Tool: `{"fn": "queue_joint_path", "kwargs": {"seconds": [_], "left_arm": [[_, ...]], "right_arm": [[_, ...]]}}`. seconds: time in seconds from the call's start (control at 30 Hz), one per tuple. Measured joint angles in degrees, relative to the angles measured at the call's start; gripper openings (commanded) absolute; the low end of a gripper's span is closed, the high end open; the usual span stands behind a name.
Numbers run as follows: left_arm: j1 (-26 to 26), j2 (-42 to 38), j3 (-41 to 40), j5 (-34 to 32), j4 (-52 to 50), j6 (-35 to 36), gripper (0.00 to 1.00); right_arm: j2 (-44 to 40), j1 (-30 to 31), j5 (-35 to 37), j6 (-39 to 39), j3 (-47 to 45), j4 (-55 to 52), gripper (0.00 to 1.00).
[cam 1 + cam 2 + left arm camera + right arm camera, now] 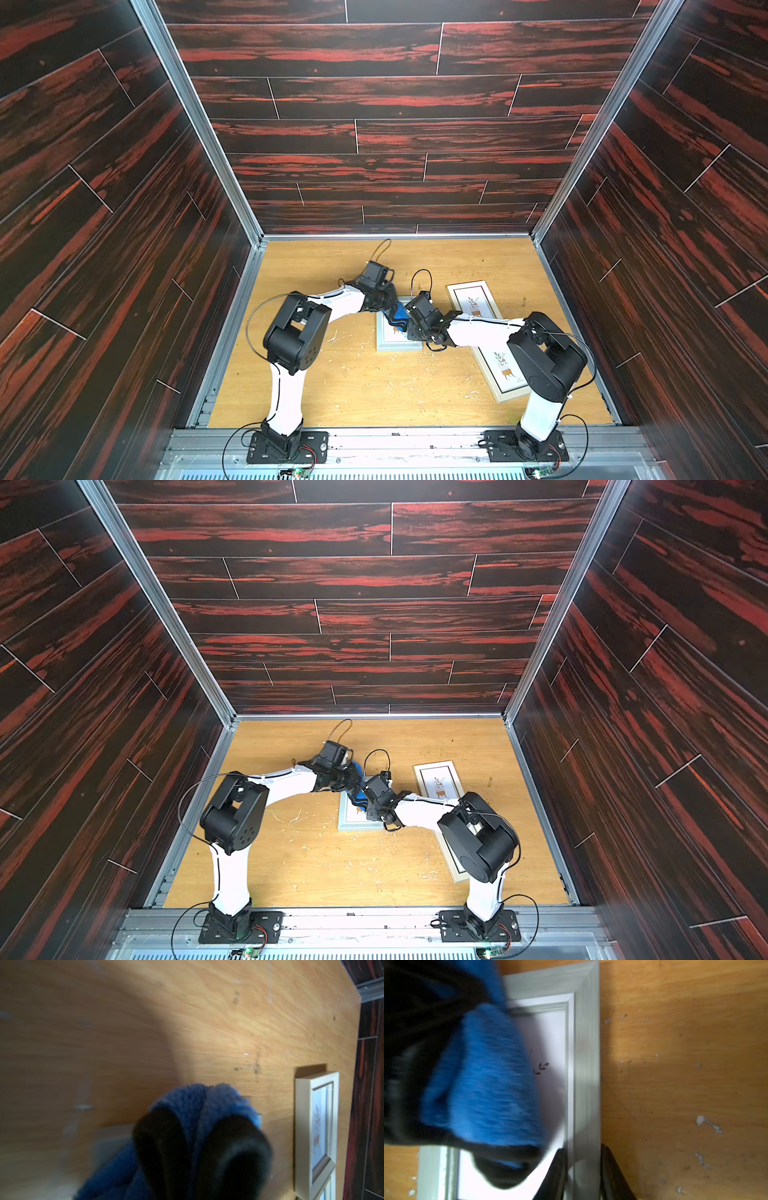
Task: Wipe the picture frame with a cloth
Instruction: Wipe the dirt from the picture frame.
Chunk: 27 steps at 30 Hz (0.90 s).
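The cloth (400,312) is bunched over the far part of the frame (392,345), which lies flat about the middle of the table (353,386); in both top views only a small blue patch of cloth (360,800) shows, squeezed between the two wrists; the right wrist view gives far more of the cloth (488,1084), a blurred blue fold with black edging draped over the glass and one corner of the frame (587,1064), with a few printed leaves bare beside it.

The left gripper (197,1120) has its jaws nearly together with the cloth pinched between them; only the left wrist view shows this, the fluffy cloth (207,1099) bulging past both dark fingers (162,1147); from above, the left gripper (390,309) is mostly masked by its own wrist.

The right gripper (583,1169) is closed partway on a side rail of the frame, one finger on the glass side and one on the outer edge; in a top view the right gripper (376,812) merely covers the frame's right side, and the grip cannot be made out there.

A long frame (467,301) lies just right of the frame, slanting from right of the table's middle toward the near right corner, the right arm crossing over it; the left wrist view catches the long frame (315,1126) at its cream end, close to a table edge; pale flakes dot the table (675,1084).
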Motion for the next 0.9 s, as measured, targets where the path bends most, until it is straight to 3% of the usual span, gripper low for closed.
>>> {"fn": "queue_joint_path", "kwargs": {"seconds": [0.1, 0.33, 0.43, 0.7, 0.9], "left_arm": [[0.46, 0.07, 0.81, 0.04, -1.03, 0.15, 0.0], [-4.81, 6.01, 9.64, 0.11, -2.78, -0.07, 0.0], [-5.25, 5.88, 9.49, -0.42, -3.19, 0.55, 0.0], [-1.46, -4.63, -1.92, -4.46, -8.79, 3.45, 0.0], [-5.97, -13.22, -12.92, -3.48, -9.25, 2.64, 0.0]], "right_arm": [[0.11, 0.0, -0.07, -0.02, 0.33, -0.11, 0.08], [0.24, -0.02, -0.07, 0.04, 0.76, -0.98, 0.08], [0.24, -0.02, 0.04, 0.17, 0.76, -1.11, 0.08], [0.24, 0.02, -0.28, -0.04, 0.79, -0.92, 0.08], [0.24, 0.37, -0.31, -0.02, 0.79, -1.03, 0.08]]}}
